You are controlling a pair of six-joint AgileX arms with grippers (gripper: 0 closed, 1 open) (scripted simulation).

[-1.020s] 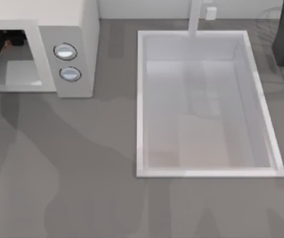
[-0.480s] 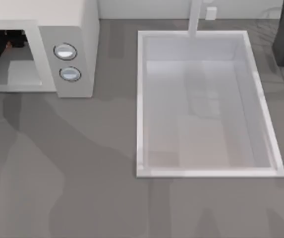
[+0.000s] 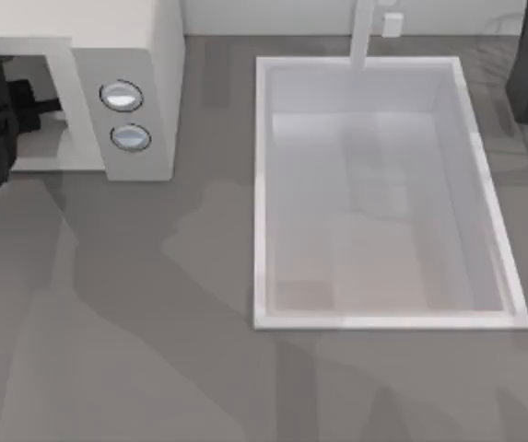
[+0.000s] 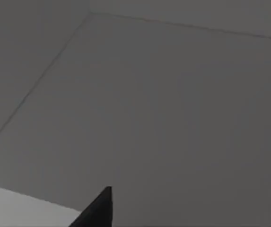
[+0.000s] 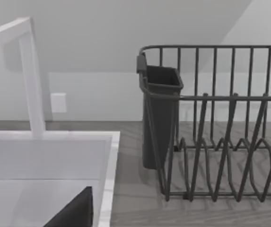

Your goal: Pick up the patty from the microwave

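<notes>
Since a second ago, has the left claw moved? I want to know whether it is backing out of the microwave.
Yes. In the top view the left claw now sits nearer the microwave mouth, farther from the back wall, more of its arm outside.

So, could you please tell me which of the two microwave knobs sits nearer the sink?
The lower knob on the microwave panel is marginally nearer the sink; the other knob sits above it, slightly further left in the top view.

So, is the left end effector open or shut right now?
Open: the left end effector shows its fingertips wide apart in the left wrist view, bare grey surface between them.
</notes>
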